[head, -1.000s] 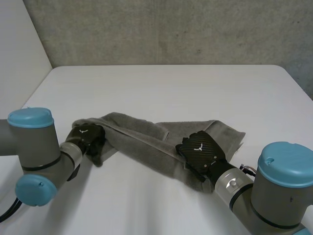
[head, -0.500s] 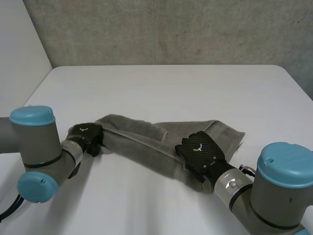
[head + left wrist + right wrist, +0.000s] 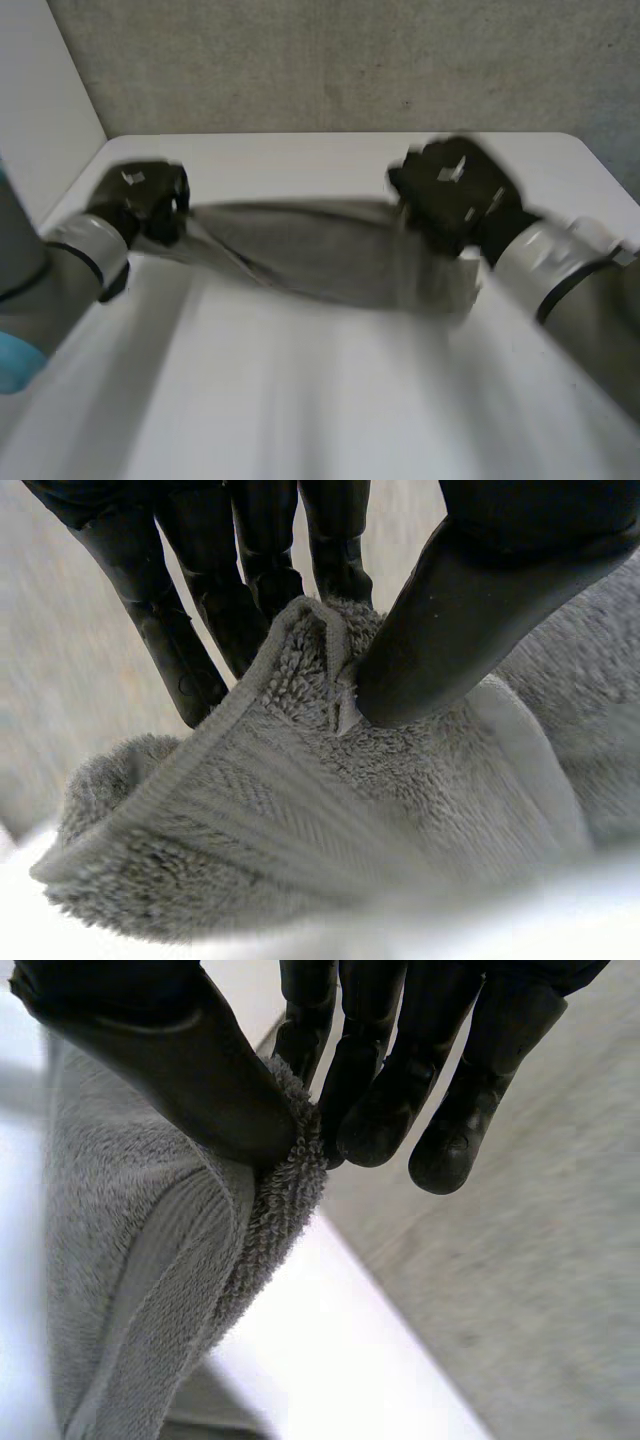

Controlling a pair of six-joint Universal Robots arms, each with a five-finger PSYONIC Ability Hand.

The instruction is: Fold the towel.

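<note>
Fingers (image 3: 205, 620) and thumb of the left hand (image 3: 140, 200) pinch a hemmed edge at one end of the grey towel (image 3: 330, 255). The right hand (image 3: 455, 190) grips the other end, its thumb pressing the terry edge against its fingers (image 3: 375, 1100). The towel spans between the two hands as a sagging band over the white bench (image 3: 300, 400). I cannot tell whether its lower edge touches the bench. Behind the bench stands a rough grey wall (image 3: 350, 60).

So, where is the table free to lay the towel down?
The table is bare in front of the towel, toward the robot, and behind it to the wall. Crowded: the strip between left robot hand and right robot hand.
</note>
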